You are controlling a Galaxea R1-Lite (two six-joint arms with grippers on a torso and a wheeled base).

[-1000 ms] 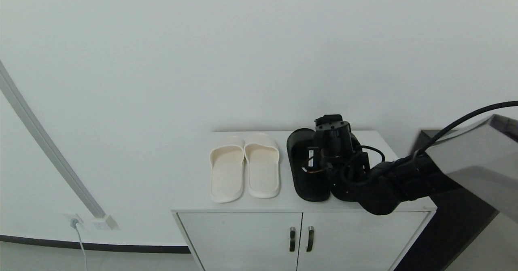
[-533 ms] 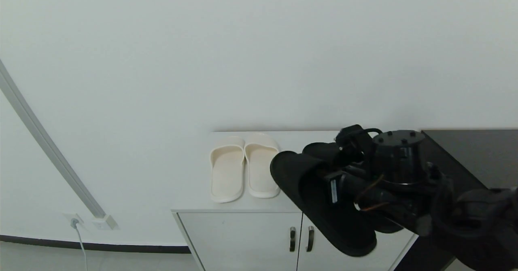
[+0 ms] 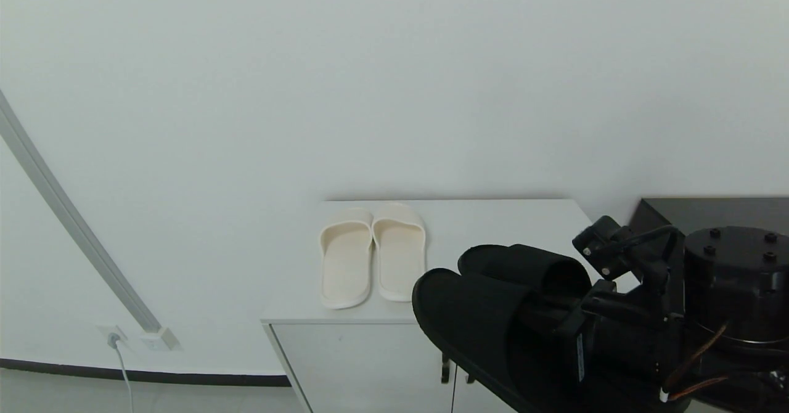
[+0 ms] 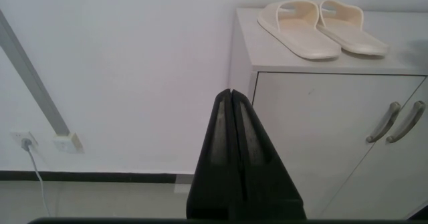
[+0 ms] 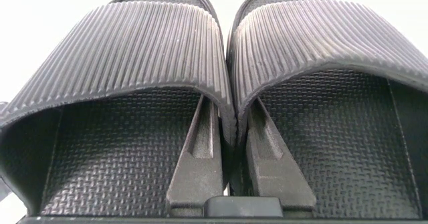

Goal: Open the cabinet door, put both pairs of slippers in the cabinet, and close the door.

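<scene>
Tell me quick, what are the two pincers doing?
Left pincer: closed, empty.
Right pincer: closed on the pair of black ribbed-strap rubbery slippers.

Four slippers in all: two white slippers [image 3: 345, 259] and two black slippers [image 3: 474, 314]. One cabinet [image 3: 493, 222], with two doors [image 4: 314, 137] and two handles [image 4: 384, 122], one to each door. On the wall, two plates [image 3: 159, 339], one cord [image 3: 125, 373] and one slanting conduit [image 3: 68, 216]. Two grippers: the left gripper [image 4: 231, 97] and the right gripper [image 5: 231, 117].
</scene>
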